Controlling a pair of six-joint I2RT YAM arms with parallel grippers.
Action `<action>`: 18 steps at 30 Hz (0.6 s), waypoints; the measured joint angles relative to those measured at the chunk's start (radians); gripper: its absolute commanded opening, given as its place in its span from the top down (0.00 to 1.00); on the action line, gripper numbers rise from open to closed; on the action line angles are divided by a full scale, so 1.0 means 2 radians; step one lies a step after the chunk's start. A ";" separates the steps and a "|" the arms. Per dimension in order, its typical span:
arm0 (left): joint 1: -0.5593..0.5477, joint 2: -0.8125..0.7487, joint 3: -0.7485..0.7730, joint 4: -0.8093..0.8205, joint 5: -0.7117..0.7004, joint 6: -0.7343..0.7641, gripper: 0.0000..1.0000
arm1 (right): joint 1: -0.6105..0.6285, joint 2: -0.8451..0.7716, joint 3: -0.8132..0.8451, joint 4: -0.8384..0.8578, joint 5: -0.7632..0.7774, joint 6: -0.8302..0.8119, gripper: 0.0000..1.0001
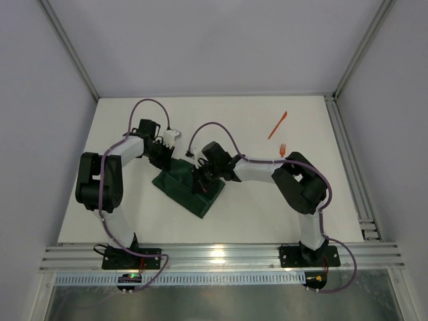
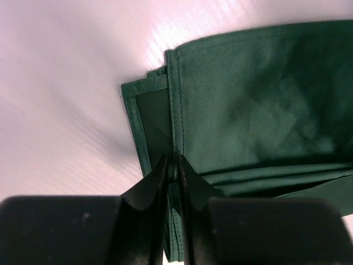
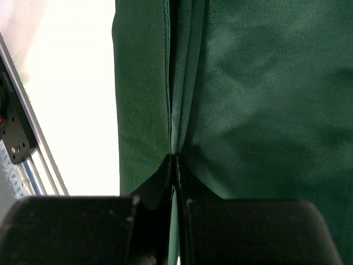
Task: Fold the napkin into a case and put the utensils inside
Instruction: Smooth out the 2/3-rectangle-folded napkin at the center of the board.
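Here, soft dark green napkin [image 1: 188,188] folded in stitched layers, left gripper [image 2: 172,168] and right gripper [image 3: 175,165] each pinching a hem.

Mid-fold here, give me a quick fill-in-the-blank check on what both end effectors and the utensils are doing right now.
1. Both the left end effector and the right end effector are pinched shut on the dark ____ napkin.
2. The orange knife and fork lie on the bare table, ____ the napkin.
3. In the top view the fork lies ____ to the arm bases than the knife.

Missing words: green; outside; nearer
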 measured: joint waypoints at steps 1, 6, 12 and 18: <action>0.001 0.001 -0.002 0.001 -0.003 0.002 0.90 | -0.002 0.000 0.001 -0.002 0.001 -0.001 0.96; 0.002 -0.002 -0.018 0.009 -0.010 0.009 0.92 | -0.012 0.001 0.004 -0.014 0.003 -0.004 0.96; 0.002 -0.012 -0.028 0.017 -0.011 0.017 0.78 | -0.019 0.020 0.018 -0.023 0.006 -0.006 0.96; 0.007 -0.041 -0.032 0.013 -0.025 0.018 0.64 | -0.019 0.028 0.023 -0.023 0.002 -0.009 0.96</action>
